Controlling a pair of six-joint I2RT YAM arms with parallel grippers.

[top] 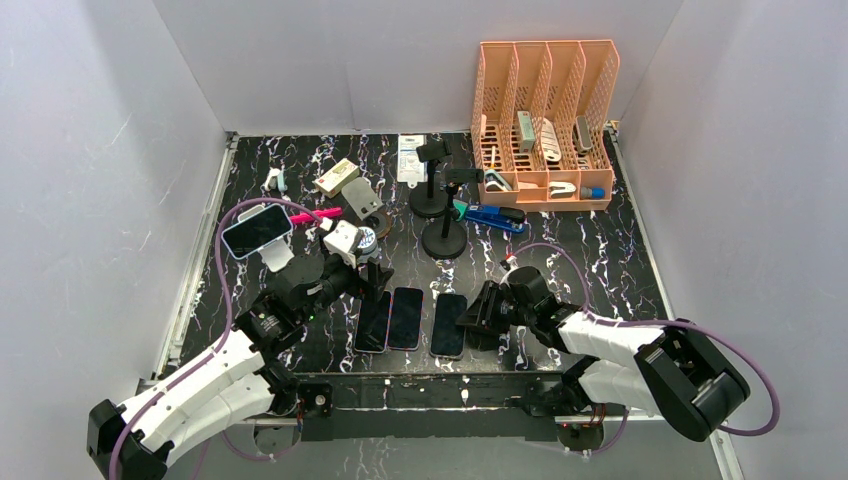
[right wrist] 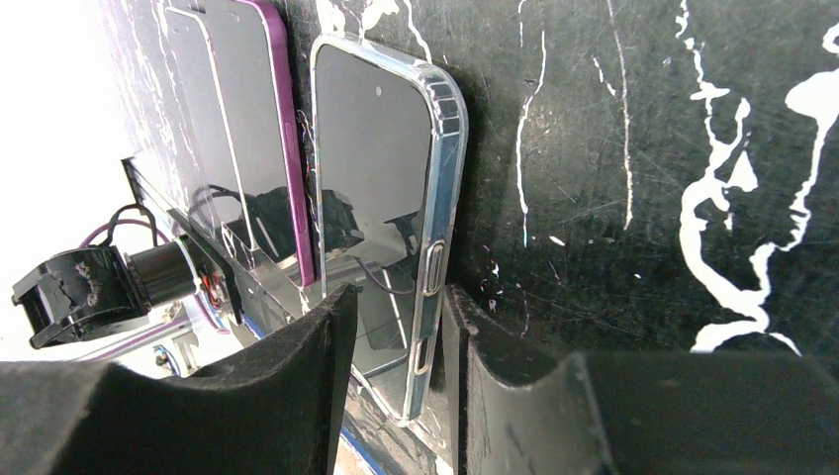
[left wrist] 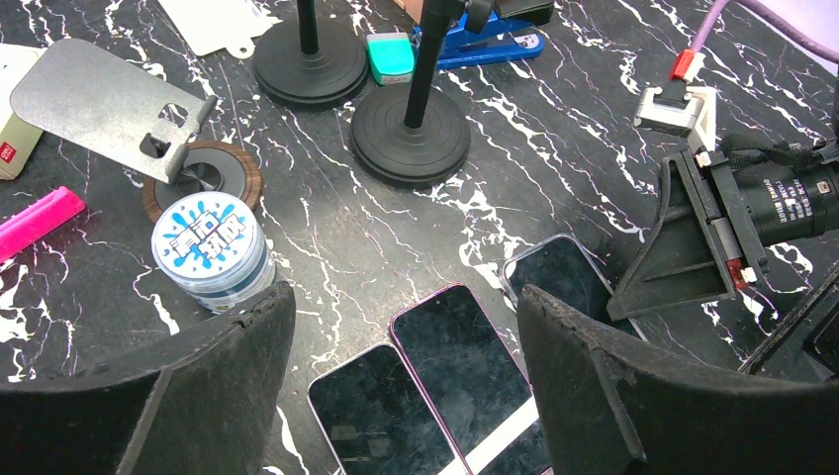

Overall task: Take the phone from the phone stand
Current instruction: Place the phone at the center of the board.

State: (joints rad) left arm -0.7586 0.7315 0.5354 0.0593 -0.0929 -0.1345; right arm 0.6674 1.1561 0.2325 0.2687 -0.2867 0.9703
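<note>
A phone (top: 257,230) with a dark screen rests on a white stand (top: 273,257) at the left of the table. Three dark phones lie flat near the front edge: one silver-edged (top: 372,322), one purple-edged (top: 405,318), one in a clear case (top: 449,325). My left gripper (top: 378,280) is open and empty, hovering over the silver-edged (left wrist: 376,416) and purple-edged (left wrist: 460,356) phones. My right gripper (right wrist: 401,297) is low at the clear-cased phone (right wrist: 381,168). Its jaws straddle the phone's right edge with a gap on the screen side.
Two empty black round-base stands (top: 445,235) (top: 430,200) stand mid-table, with a blue stapler (top: 495,217) beside them. A metal stand (left wrist: 99,94), a round blue-and-white tin (left wrist: 210,247) and a pink marker (top: 318,215) lie left of centre. An orange file organizer (top: 545,120) is at the back right.
</note>
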